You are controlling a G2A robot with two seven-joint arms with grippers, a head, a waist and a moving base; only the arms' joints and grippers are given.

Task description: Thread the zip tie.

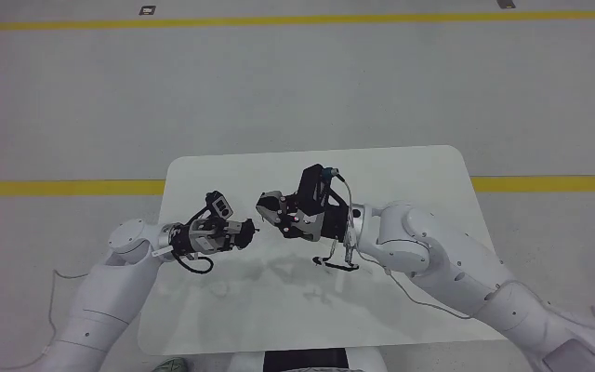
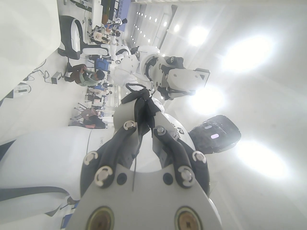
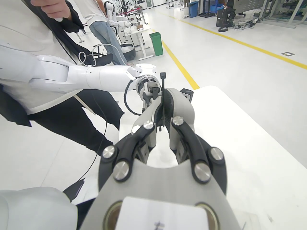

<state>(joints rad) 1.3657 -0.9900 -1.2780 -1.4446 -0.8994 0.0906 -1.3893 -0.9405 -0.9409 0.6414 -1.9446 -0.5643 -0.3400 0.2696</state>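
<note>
The zip tie [image 3: 163, 83] is a thin black strap with a small square head; it stands upright, head uppermost, pinched between the closed fingers of the right gripper [image 3: 164, 96] above the white table [image 1: 409, 167], its head poking clear of the fingertips.

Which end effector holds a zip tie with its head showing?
The right end effector: zip tie head above its fingertips. The left end effector trails a thin tail.

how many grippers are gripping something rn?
2. Left gripper pinches a thin black strap; right gripper holds the zip tie, head past its fingertips. Both above the table, tips facing.
</note>
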